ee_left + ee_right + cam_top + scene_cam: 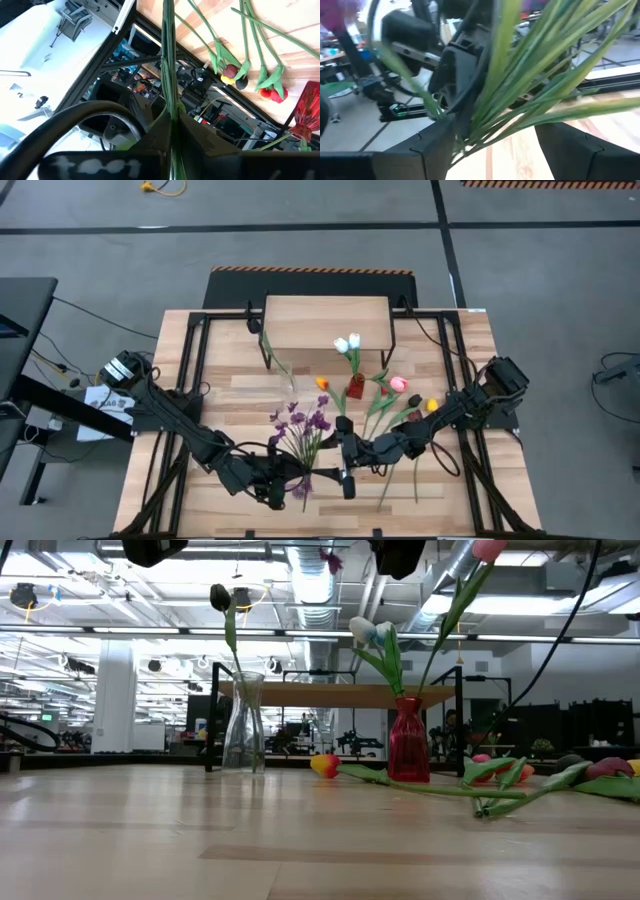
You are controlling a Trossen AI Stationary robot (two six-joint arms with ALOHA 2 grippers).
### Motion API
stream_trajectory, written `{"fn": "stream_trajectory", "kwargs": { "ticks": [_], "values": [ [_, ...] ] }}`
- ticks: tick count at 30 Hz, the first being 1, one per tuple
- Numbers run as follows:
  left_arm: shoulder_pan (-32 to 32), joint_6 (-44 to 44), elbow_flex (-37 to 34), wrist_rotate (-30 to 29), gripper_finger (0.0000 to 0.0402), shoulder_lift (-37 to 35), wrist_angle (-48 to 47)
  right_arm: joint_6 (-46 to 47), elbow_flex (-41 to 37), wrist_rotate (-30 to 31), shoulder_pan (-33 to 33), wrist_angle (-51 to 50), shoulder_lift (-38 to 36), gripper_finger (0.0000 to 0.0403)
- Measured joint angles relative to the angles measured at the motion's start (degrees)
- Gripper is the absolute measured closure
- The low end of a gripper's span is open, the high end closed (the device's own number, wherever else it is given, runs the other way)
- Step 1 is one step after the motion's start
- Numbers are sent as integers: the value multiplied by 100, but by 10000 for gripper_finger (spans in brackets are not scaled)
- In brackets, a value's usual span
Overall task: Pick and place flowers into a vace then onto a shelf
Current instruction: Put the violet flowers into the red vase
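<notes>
My left gripper [288, 484] is shut on a bunch of purple-blossomed sprigs [301, 428], held up over the table's near middle. My right gripper [345, 470] is open beside it, and the bunch's green stems [520, 85] pass between its fingers. A red vase [357, 387] holds white tulips [347, 343] and a leaning pink one [487, 550]. A clear vase [243, 735] holds a dark tulip [220, 597]. Several tulips [415, 415] lie flat on the table at right. The shelf [325, 323] stands at the far edge. My left gripper pinches the sprigs' green stems [171, 107] between its two fingers, near their lower ends, coming level from the table's left. The bunch is lifted clear of the table, and its blossoms [330, 558] point toward the far side. My right gripper's fingers [440, 145] stand on either side of the same stems; whether they touch, I cannot tell.
An orange-yellow tulip [325, 766] lies on the table between the two vases. Loose stems [400, 475] reach toward the near edge at right. The black frame rails [190, 380] run along both sides of the table. Bare wood [200, 840] shows at near left.
</notes>
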Motion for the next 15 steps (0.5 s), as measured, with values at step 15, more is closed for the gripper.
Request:
{"fn": "stream_trajectory", "kwargs": {
  "ticks": [15],
  "values": [
    [4, -95, 0, -45, 394, 0, -113, -207, 2, 15, -12, -374, -4, 140]
  ]
}}
